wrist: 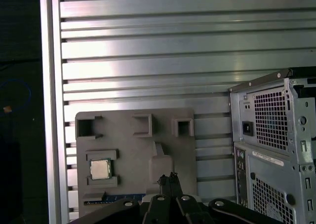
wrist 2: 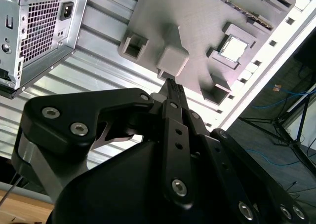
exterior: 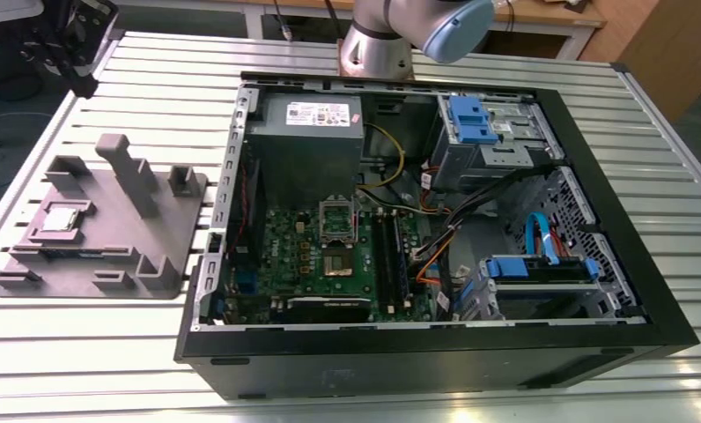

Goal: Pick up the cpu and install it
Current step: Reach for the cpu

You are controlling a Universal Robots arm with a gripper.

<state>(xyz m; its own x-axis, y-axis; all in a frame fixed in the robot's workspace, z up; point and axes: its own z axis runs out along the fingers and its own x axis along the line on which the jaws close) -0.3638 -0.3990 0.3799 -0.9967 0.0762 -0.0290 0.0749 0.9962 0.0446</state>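
Pick-up not started. The small flat silvery-grey square cpu (wrist: 100,169) lies seated in a recess of the grey plastic holder tray (wrist: 133,155) on the ribbed aluminium desk (wrist: 173,51), beside the open black computer case (exterior: 445,361). The black claw (wrist 2: 170,83) hangs above the tray, closed and empty.

In the second wrist view, looking out along the black gripper (wrist 2: 171,84), fingertips pressed together with nothing between them. Just beyond the tips, a raised grey block (wrist 2: 172,59) of the grey holder tray (wrist 2: 163,12), lying flat on the slatted aluminium table (wrist 2: 98,61). Further across the tray, the cpu (wrist 2: 233,49), silvery top up, seated in a square recess between low walls. Along the tray's far edge, possibly a memory module (wrist 2: 237,6), too thin to tell. Beside the tray, the computer case (wrist 2: 29,41) rear, with vent grille and power socket (wrist 2: 66,10). Past the table edge, dark floor (wrist 2: 266,135)
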